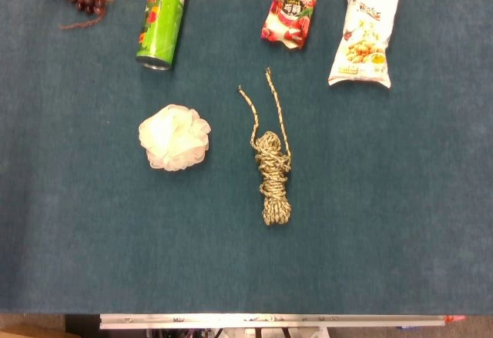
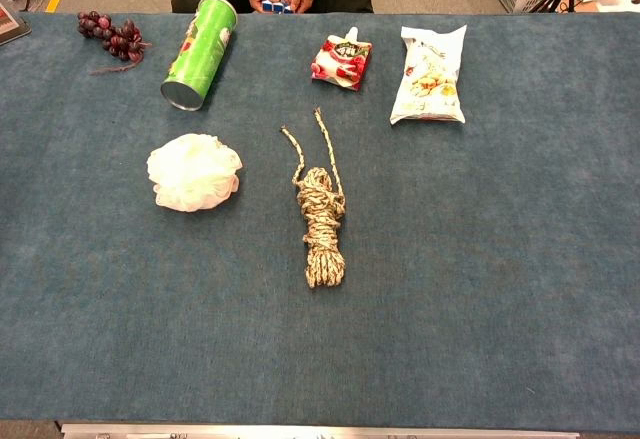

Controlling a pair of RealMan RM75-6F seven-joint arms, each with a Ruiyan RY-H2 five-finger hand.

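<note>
Neither hand shows in either view, so their state cannot be told. Mid-table lies a coiled rope bundle [image 1: 272,172], a white bath pouf [image 1: 174,137] just beside it.

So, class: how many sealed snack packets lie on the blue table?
2. The red spouted pouch lies at the far edge, right of the green can. The white peanut bag lies just right of the pouch. None looks hidden.

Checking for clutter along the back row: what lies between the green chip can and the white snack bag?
Only the red drink pouch lies between the green chip can and the white snack bag, with bare blue cloth on both sides of it. Both views show it.
</note>
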